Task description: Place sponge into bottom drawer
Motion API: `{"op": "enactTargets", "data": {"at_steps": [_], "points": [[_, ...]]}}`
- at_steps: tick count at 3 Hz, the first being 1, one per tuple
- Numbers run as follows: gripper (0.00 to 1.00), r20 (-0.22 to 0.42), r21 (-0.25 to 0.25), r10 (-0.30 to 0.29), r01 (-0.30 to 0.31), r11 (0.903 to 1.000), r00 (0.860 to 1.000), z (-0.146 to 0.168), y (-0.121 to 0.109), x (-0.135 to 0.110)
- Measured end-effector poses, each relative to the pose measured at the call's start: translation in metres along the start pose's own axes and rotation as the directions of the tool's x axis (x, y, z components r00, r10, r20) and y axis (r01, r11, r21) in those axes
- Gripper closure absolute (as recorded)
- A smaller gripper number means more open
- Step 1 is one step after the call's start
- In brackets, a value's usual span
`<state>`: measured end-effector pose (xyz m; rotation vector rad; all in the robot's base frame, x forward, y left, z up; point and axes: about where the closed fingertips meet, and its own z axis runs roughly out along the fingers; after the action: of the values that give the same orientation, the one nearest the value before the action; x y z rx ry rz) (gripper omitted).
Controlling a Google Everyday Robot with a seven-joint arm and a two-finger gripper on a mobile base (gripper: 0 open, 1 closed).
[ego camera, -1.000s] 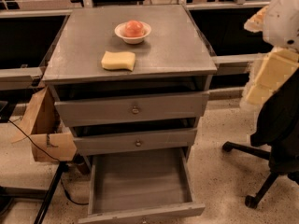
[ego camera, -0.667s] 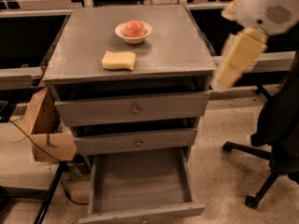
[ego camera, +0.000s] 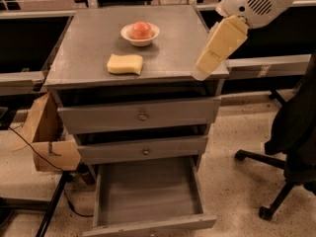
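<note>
Sponge [ego camera: 125, 64]: on bench [ego camera: 89, 43], near front edge, left of middle; long axis parallel to that edge.
Hand [ego camera: 206, 65]: over front right corner; sponge lies well apart, toward left edge. Opening cannot be told; nothing seen held.
Bottom drawer [ego camera: 148, 194]: pulled out below.

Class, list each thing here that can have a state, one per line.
sponge, lying flat on the cabinet top, ungrasped.
bottom drawer, pulled open, empty.
upper two drawers, seemingly closed.
bowl, upright, holding a fruit.
tool, over the cabinet's right front corner, away from the sponge.
</note>
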<state>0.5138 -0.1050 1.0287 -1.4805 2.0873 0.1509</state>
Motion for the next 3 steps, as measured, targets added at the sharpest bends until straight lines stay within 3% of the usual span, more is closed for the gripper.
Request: {"op": "enactTargets", "data": {"at_steps": [2, 3], "points": [[0.0, 0.011, 0.004, 0.031, -0.031, 0.9995, 0.999, 0.015, -0.001, -0.007], [0.0, 0.04, 0.003, 0.084, -0.084, 0.9965, 0.996, 0.047, -0.002, -0.02]]}}
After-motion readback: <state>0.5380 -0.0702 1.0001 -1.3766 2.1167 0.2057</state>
